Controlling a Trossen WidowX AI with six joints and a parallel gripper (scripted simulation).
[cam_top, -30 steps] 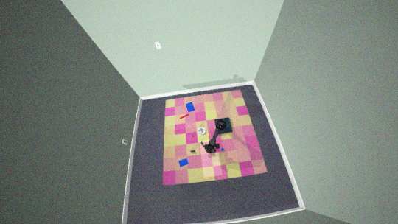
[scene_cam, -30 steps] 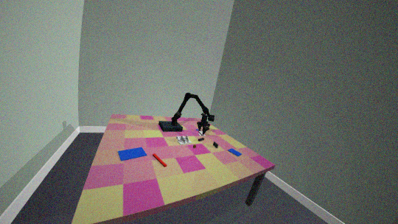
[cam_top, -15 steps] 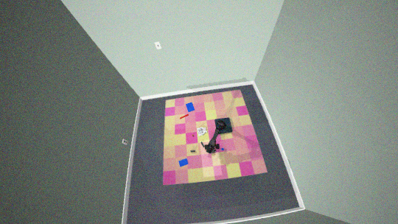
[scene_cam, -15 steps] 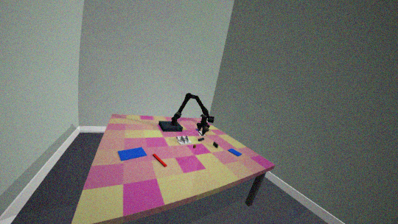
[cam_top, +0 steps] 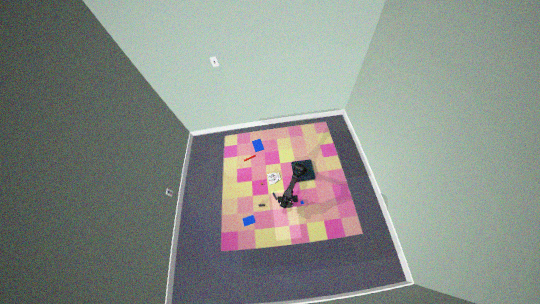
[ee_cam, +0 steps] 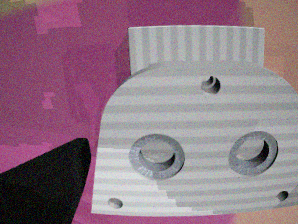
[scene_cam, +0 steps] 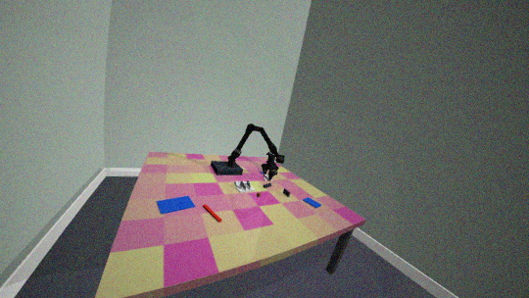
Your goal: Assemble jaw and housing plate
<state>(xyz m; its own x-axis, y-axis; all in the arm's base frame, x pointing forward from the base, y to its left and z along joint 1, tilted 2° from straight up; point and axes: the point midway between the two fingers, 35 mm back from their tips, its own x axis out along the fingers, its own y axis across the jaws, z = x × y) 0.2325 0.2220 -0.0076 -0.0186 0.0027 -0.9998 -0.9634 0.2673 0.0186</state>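
Observation:
The housing plate (ee_cam: pixel 205 117) fills much of the wrist view, pale grey and ribbed. It has a rounded upper edge, two ringed round openings and three small holes; a ribbed block sticks out behind that edge. A small white part of it shows in the exterior view (scene_cam: pixel 265 176) beside the fingers. My gripper (scene_cam: pixel 269 177) is open and empty, low over the plate. One black finger shows at the left of the plate in the wrist view; the other is out of view. The white base with the jaws (cam_top: pixel 273 178) (scene_cam: pixel 243 186) stands apart; its jaws and pins are too small to tell apart.
A black rod (cam_top: pixel 274 196) (scene_cam: pixel 266 185), a dark block (cam_top: pixel 262 205) (scene_cam: pixel 286 192) and a tiny brown piece (cam_top: pixel 262 184) (scene_cam: pixel 259 194) lie near the base. A red bar (cam_top: pixel 250 158) (scene_cam: pixel 212 213) and two blue sheets (cam_top: pixel 258 145) (cam_top: pixel 249 220) lie farther out.

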